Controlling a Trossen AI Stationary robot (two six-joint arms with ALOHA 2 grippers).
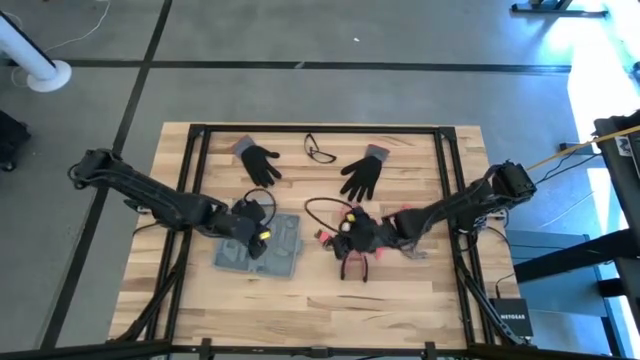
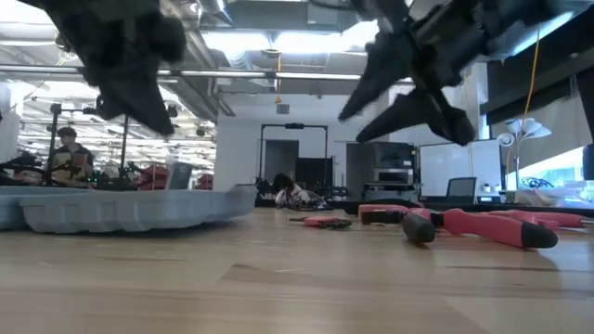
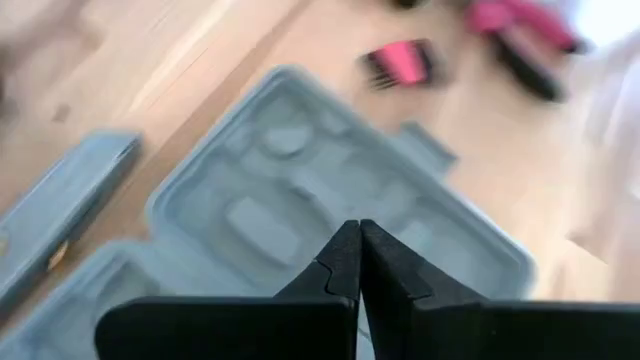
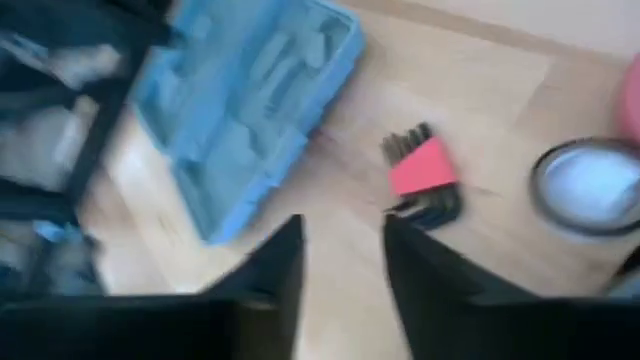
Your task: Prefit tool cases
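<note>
— Two hands over the worktop (image 1: 400, 290). Report each one.

— Left hand (image 3: 358, 240): my fingers are pressed together, clenched on nothing. It hangs just above the tool case (image 1: 260, 245), over its moulded recesses.

— Location of the case?

— It lies open and flat on the worktop, left of centre, recesses facing up.

— Right hand?

— Right hand (image 4: 342, 245): my two fingers stand apart with bare worktop showing between them; nothing is grasped. It hangs above the worktop, right of the case, over the pink-handled tools (image 2: 483, 225).

— Other items?

— One red hex key set (image 4: 424, 178) lies between the case and my right hand. Two black gloves (image 1: 262, 160) and a pair of glasses (image 1: 319, 150) lie at the far side.
</note>
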